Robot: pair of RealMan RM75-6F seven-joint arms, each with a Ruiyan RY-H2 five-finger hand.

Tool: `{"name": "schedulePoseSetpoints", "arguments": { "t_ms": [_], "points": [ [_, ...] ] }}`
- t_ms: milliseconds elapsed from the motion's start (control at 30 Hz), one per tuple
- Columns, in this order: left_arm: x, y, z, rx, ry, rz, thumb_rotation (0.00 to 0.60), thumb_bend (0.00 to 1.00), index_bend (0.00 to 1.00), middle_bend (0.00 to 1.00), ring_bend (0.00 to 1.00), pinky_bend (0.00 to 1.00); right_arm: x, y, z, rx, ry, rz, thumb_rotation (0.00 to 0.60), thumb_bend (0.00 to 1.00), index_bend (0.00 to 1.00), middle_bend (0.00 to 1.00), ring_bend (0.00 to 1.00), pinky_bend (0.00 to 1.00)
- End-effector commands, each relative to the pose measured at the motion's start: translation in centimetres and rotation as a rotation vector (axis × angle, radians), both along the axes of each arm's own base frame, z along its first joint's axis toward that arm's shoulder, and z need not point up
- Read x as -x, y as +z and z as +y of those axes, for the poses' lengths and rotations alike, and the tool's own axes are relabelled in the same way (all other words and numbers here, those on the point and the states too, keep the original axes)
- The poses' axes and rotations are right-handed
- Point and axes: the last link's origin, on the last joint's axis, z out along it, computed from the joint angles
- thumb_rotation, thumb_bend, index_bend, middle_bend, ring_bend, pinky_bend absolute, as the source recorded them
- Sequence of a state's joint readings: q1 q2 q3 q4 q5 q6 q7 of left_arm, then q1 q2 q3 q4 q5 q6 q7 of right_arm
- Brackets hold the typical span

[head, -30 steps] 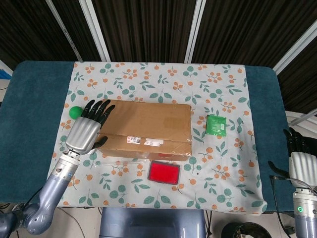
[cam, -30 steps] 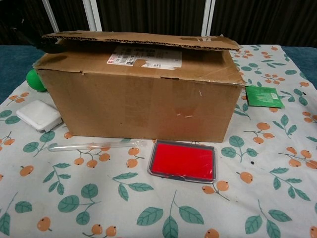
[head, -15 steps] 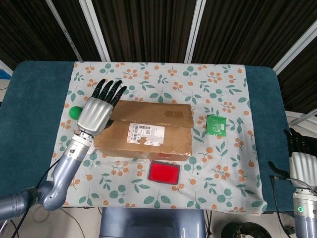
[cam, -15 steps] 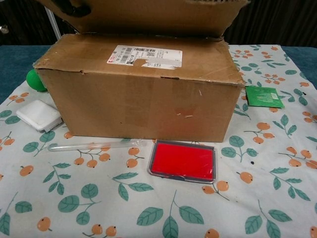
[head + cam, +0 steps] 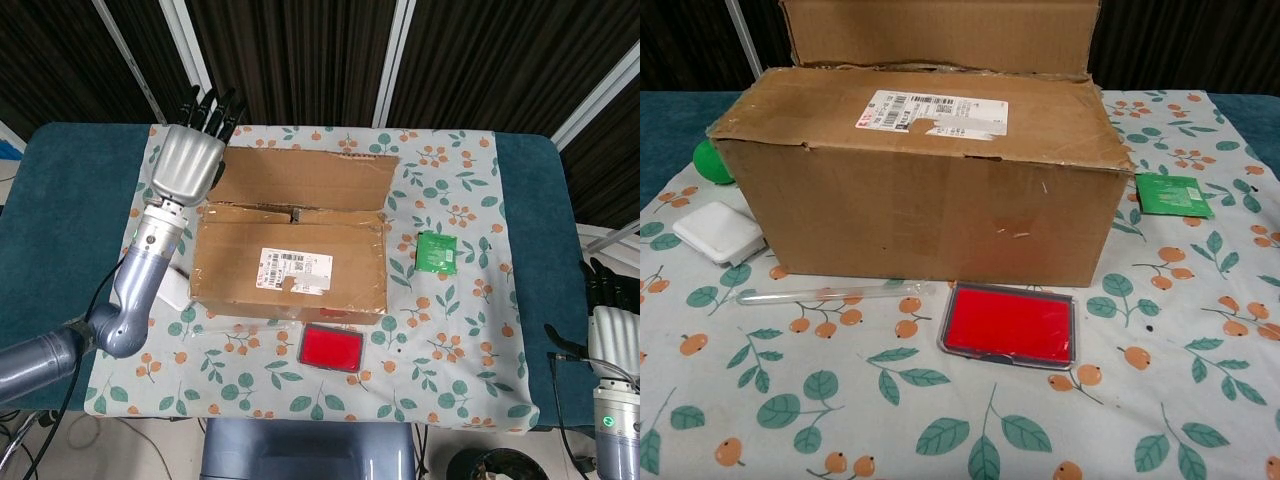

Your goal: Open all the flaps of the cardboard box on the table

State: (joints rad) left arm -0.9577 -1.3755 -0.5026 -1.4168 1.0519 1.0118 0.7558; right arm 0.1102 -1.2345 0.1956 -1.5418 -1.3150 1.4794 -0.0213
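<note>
Box position: the cardboard box (image 5: 290,265) is found near the middle of the counter (image 5: 60,200), on the flowered cloth; a red tray (image 5: 331,348) lies just beside it at 6 o'clock, and a green packet (image 5: 436,251) lies apart at 3 o'clock.
Done: the far flap (image 5: 305,178) is raised and stands about upright at the 12 o'clock edge of the box; in the chest view it is seen rising behind the top.
Left: the near flap (image 5: 290,262), with the label on it, is lying flat over the opening; the side flaps are judged to be closed under it, though they cannot be seen well.
Left hand: the left hand (image 5: 188,160) is held at the 9 o'clock end of the raised flap; its fingers (image 5: 213,106) are stretched out and nothing is grasped.
Right hand: the right hand (image 5: 606,305) is seen at the 4 o'clock border, well apart from the box; nothing is seen in it, and its fingers are stretched out.
Progress: about one flap is judged done; the larger part is left.
</note>
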Motion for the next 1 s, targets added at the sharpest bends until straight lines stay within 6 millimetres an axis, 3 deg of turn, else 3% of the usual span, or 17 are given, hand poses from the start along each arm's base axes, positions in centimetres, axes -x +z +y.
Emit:
{"name": "schedulePoseSetpoints", "arguments": {
  "t_ms": [33, 300, 500, 667, 1000],
  "points": [
    [-0.9, -0.1, 2.8, -0.03, 0.032, 0.009, 0.6, 0.32, 0.0, 0.0, 0.0, 0.0, 0.0, 0.0, -0.1, 0.001, -0.002, 0.0, 0.6, 0.24, 0.0, 0.0, 0.0, 0.22],
    [0.3, -0.5, 5.3, -0.058, 0.101, 0.018, 0.6, 0.32, 0.0, 0.0, 0.0, 0.0, 0.0, 0.0, -0.1, 0.001, -0.009, -0.001, 0.6, 0.24, 0.0, 0.0, 0.0, 0.22],
    [1.6, -0.5, 4.4, -0.036, 0.111, -0.05, 0.6, 0.32, 0.0, 0.0, 0.0, 0.0, 0.0, 0.0, -0.2, 0.001, -0.004, 0.008, 0.6, 0.25, 0.0, 0.0, 0.0, 0.22],
    [4.4, 0.4, -0.1, 0.014, 0.097, -0.12, 0.6, 0.21, 0.0, 0.0, 0.0, 0.0, 0.1, 0.0, -0.1, 0.0, -0.012, 0.003, 0.6, 0.25, 0.0, 0.0, 0.0, 0.22],
    [13.7, 2.3, -12.3, 0.081, 0.214, -0.218, 0.6, 0.17, 0.0, 0.0, 0.0, 0.0, -0.2, 0.5, -0.2, 0.002, -0.012, 0.04, 0.6, 0.25, 0.0, 0.0, 0.0, 0.22]
  ]
}}
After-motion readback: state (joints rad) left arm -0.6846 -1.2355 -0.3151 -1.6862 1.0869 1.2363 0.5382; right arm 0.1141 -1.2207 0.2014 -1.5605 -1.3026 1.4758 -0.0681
